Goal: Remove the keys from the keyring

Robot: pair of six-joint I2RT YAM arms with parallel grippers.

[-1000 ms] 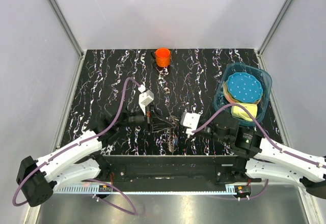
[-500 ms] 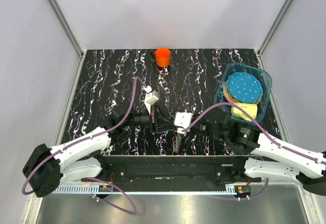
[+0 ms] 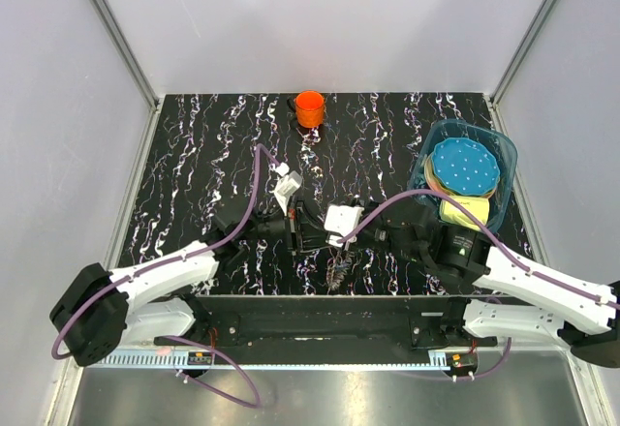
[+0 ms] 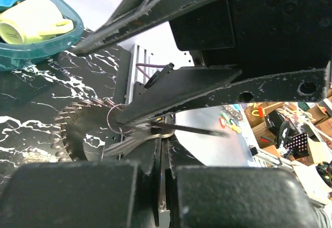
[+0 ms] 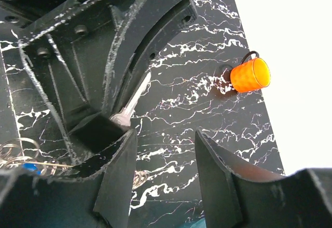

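**Ana:** Which containers are on the worktop [image 3: 213, 145]?

**Ben:** Two. A teal bin [image 3: 499, 150] sits at the right side, and an orange cup [image 3: 310, 108] stands alone at the far edge, well apart from everything else. Its inside does not show clearly.

**Ana:** And in the bin?

**Ben:** A blue dotted disc [image 3: 463, 167] lies on top, with the edges of other flat pieces peeking out under it; I cannot tell what they are. A yellow cup [image 3: 465, 213] lies on its side at the bin's near end, just beside the disc.

**Ana:** Where are the keys [image 4: 78, 134]?

**Ben:** In neither container. They are at the worktop's near edge, between the two arms, threaded on the keyring [image 4: 117, 120]. A small blue piece [image 5: 30, 168] sits among them. I cannot tell whether the bunch touches the surface.

**Ana:** The left pincer [image 4: 160, 158]?

**Ben:** Pressed together, clamped on one of the keys right by the ring.

**Ana:** The right pincer [image 5: 165, 134]?

**Ben:** Its jaws stand apart, close to the left one, facing the orange cup.
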